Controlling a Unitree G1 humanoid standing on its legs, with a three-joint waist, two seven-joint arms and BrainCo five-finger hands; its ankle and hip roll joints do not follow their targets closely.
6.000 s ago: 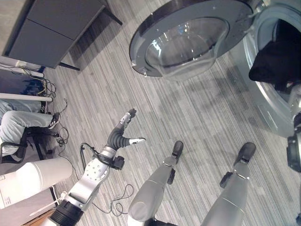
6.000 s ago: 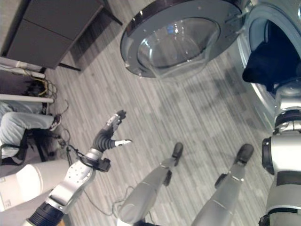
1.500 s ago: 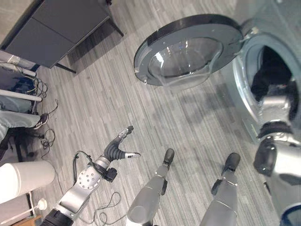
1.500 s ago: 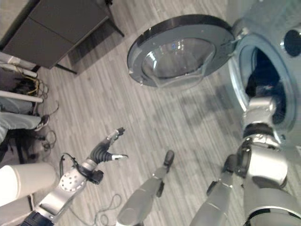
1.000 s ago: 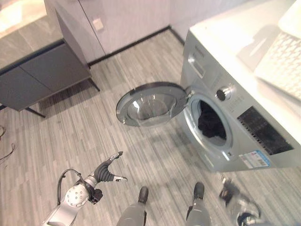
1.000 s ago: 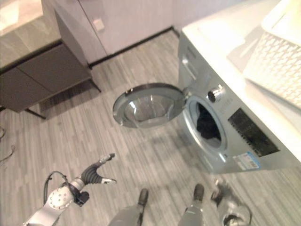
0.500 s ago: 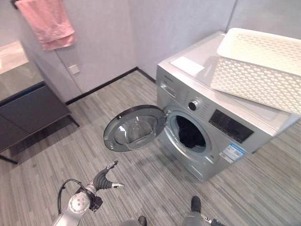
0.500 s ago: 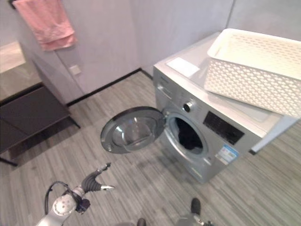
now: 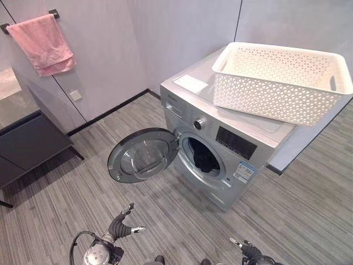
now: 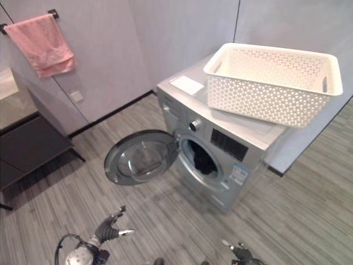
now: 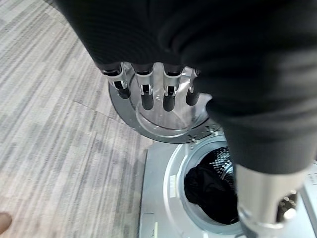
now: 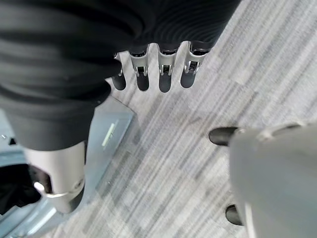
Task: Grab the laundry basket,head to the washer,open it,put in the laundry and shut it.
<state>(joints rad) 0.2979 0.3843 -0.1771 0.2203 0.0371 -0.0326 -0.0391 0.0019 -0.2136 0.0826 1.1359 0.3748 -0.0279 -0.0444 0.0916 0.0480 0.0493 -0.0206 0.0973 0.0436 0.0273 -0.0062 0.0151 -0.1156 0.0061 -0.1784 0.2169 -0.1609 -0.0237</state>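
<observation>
The silver washer (image 9: 220,138) stands against the wall with its round door (image 9: 142,155) swung wide open to the left. Dark laundry (image 9: 203,160) lies inside the drum, also seen past my left hand's fingers (image 11: 143,91) as a dark heap (image 11: 208,191). The white lattice laundry basket (image 9: 281,80) sits on top of the washer and looks empty. My left hand (image 9: 124,226) hangs low over the floor in front of the door, open and holding nothing. My right hand (image 9: 245,249) shows low at the front right of the washer, its fingers (image 12: 158,74) relaxed over the floor.
A pink towel (image 9: 43,44) hangs on a wall rail at the left. Below it stands a dark low cabinet (image 9: 27,146) on thin legs. Grey striped flooring (image 9: 309,210) spreads around the washer.
The camera has risen and pulled back, so the whole washer and the basket on top now show. My right arm has come out of the drum, leaving the dark laundry inside. The left hand keeps its pose.
</observation>
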